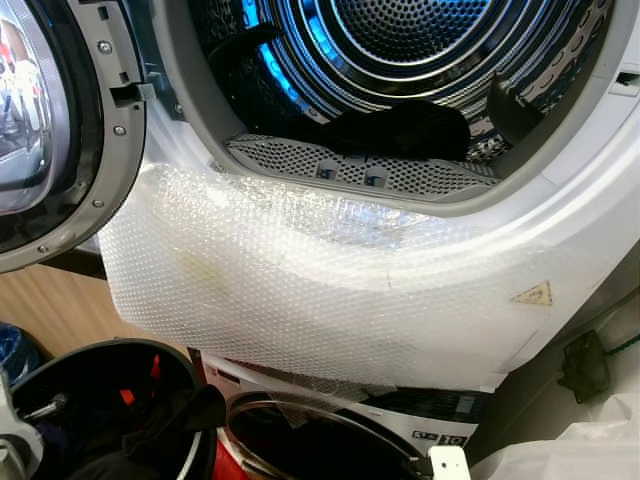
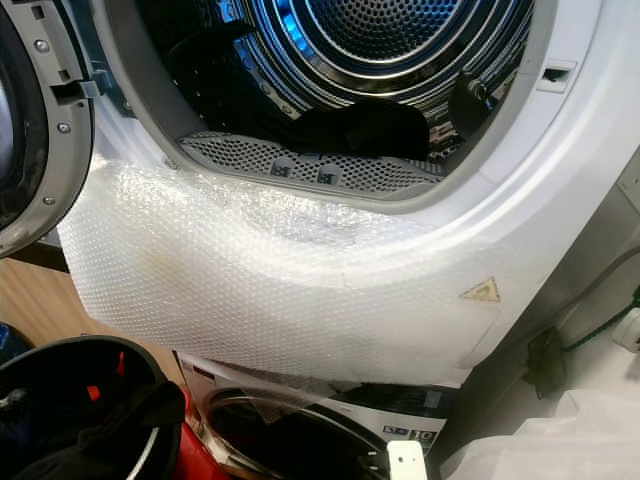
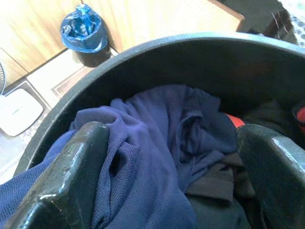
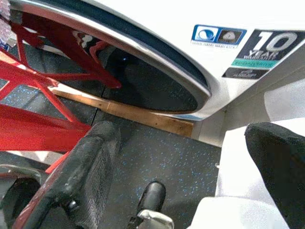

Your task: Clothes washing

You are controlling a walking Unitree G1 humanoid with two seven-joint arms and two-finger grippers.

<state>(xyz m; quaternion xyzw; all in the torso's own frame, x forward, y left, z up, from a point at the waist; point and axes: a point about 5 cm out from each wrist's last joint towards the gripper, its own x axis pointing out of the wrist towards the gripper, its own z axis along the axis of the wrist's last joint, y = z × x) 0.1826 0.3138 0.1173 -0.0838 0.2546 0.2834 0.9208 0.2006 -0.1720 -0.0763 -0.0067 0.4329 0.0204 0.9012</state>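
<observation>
At nine o'clock I see the open door (image 1: pixel 45 130); at seven, the black basket (image 1: pixel 60 365), where my left gripper (image 3: pixel 167 157) hangs spread wide over a blue garment (image 3: pixel 157 138). At twelve, dark clothing (image 1: pixel 400 128) lies in the drum (image 1: pixel 420 40). My right gripper (image 4: pixel 190 167) gapes wide, empty, above the floor (image 4: pixel 157 148).

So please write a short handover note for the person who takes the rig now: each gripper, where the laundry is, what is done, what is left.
Left gripper: open, fingers either side of a blue garment in the black basket, not gripping yet.
Right gripper: open, holds nothing, low near the floor in front of the lower machine.
Upper machine: door open, one dark garment lies in the drum. Bubble wrap covers the front below the opening.
Done: at least one piece is in the drum.
Left: grasp the blue garment, load it and the rest of the basket, close the door.
</observation>
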